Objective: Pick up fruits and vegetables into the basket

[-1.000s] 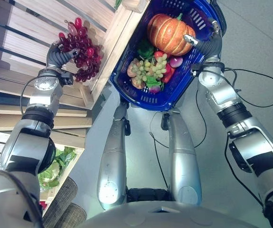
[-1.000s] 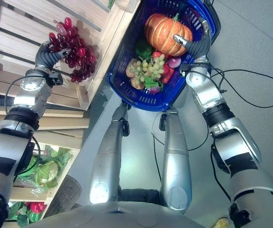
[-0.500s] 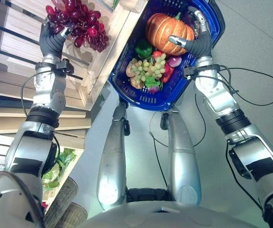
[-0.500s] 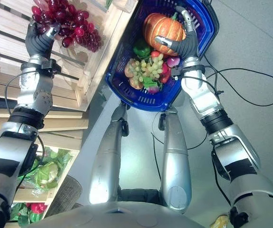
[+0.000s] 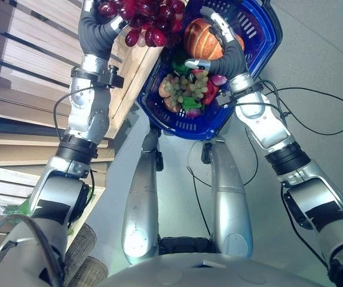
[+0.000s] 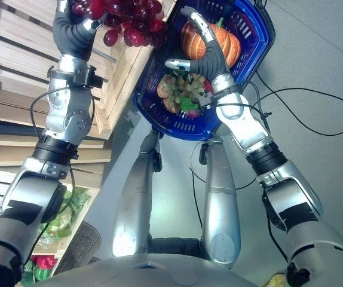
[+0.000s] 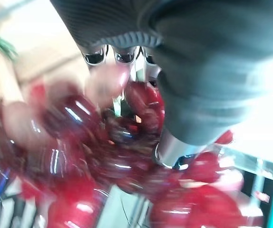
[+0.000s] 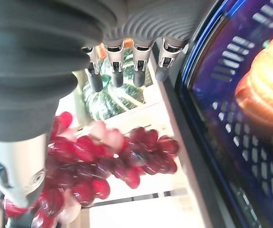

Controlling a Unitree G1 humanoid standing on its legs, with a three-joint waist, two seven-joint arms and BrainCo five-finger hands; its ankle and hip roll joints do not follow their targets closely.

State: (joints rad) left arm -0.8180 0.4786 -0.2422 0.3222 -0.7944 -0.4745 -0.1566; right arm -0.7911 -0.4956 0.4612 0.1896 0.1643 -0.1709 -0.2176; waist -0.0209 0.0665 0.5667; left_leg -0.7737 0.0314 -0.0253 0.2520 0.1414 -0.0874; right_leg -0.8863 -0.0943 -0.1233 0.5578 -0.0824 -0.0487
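Beside the basket [image 5: 252,72], left hand [image 5: 100,27] seemingly grips red grapes [image 5: 150,18].

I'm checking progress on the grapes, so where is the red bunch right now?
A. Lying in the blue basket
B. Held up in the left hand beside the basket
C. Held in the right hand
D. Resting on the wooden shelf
B: the left hand is curled round the red grapes, which hang beside the blue basket's rim, not yet inside.

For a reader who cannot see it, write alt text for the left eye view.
The left hand, fingers curled round a bunch of red grapes, holds it by the rim of a blue basket. The basket contains a pumpkin, green grapes and other produce. The right hand is open above the pumpkin.
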